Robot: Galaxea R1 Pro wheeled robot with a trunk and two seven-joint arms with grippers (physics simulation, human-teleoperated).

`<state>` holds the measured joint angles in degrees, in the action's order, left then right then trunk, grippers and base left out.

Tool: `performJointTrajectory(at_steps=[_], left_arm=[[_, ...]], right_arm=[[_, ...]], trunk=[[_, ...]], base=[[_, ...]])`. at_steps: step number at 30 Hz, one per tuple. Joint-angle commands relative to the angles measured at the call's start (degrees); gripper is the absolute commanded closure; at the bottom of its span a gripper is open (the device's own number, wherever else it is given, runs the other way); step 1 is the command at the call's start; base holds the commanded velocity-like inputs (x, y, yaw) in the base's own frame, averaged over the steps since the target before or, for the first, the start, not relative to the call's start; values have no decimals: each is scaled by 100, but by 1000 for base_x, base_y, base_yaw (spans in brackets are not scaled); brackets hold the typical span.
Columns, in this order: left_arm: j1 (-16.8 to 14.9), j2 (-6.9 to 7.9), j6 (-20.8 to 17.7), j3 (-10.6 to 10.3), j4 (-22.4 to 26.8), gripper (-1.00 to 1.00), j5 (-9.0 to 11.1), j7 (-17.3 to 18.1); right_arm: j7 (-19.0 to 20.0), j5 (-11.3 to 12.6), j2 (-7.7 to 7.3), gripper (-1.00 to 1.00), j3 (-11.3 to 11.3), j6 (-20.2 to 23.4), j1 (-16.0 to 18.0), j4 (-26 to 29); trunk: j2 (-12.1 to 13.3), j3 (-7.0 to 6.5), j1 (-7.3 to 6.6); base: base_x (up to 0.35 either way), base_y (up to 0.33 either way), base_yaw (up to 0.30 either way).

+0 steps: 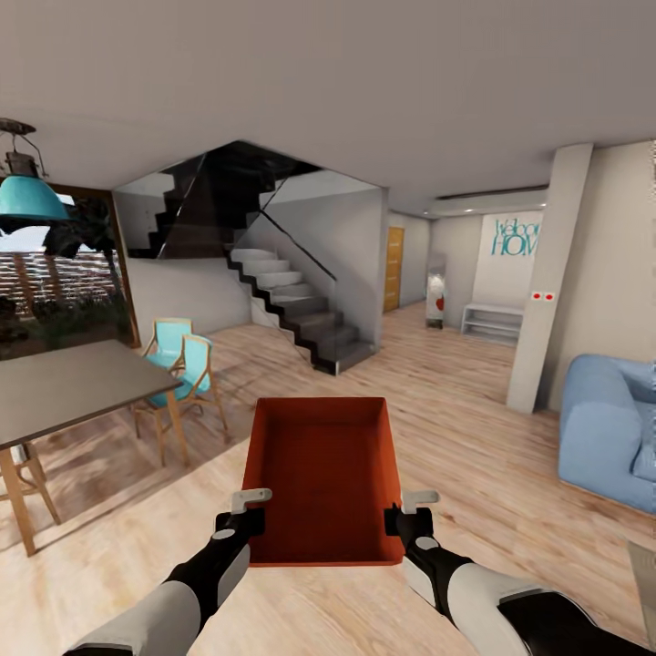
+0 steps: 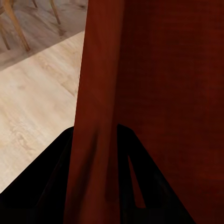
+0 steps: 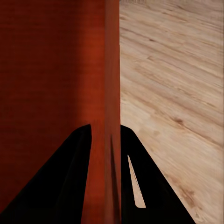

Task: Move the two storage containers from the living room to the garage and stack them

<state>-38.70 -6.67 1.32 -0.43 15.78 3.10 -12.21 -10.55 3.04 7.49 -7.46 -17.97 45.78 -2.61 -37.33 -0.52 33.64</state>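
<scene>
From the head camera, you hold one container [image 1: 323, 474] out in front of you, level and open side up, above the wood floor [image 1: 474, 456]. Your left gripper [image 1: 244, 512] pinches the container's left wall near the close corner, and your right gripper [image 1: 415, 512] pinches the right wall near its close corner. The box looks empty inside. You stand in the living room: a grey table [image 1: 64, 387] with wooden legs sits to your left, two turquoise chairs [image 1: 182, 364] just beyond it, and a teal lamp [image 1: 29, 196] hangs above. A dark staircase [image 1: 292, 305] rises ahead, a blue sofa [image 1: 606, 428] is to your right, and an orange-brown door [image 1: 394, 269] shows far back in the hallway.

In the left wrist camera, the two dark fingers [image 2: 46, 186] straddle the container's wall [image 2: 95, 93], one on each face, clamped onto it. Wood floor [image 2: 32, 102] and chair legs [image 2: 14, 23] lie beyond the box's outer side.

In the right wrist camera, the dark fingers [image 3: 60, 182] likewise close on the other wall [image 3: 105, 84], its red inner face on one side and plank floor [image 3: 172, 93] on the other.
</scene>
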Motion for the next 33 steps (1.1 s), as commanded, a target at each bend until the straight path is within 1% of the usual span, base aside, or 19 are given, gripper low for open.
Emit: performJointTrajectory(at_steps=[1, 20, 33], left_arm=[[3, 69, 16, 34, -14, 100, 24, -115], [3, 72, 12, 34, -14, 100, 24, -115], [3, 71, 12, 34, -14, 100, 24, -115]], right_arm=[[46, -168, 2, 100, 280, -5, 10, 76], [45, -179, 3, 100, 280, -7, 10, 76], [41, -183, 7, 100, 280, -11, 10, 76]], trunk=[[-3, 1, 5], [-3, 1, 5], [-3, 1, 5]], base=[[319, 0, -190], [319, 0, -235], [319, 0, -16]])
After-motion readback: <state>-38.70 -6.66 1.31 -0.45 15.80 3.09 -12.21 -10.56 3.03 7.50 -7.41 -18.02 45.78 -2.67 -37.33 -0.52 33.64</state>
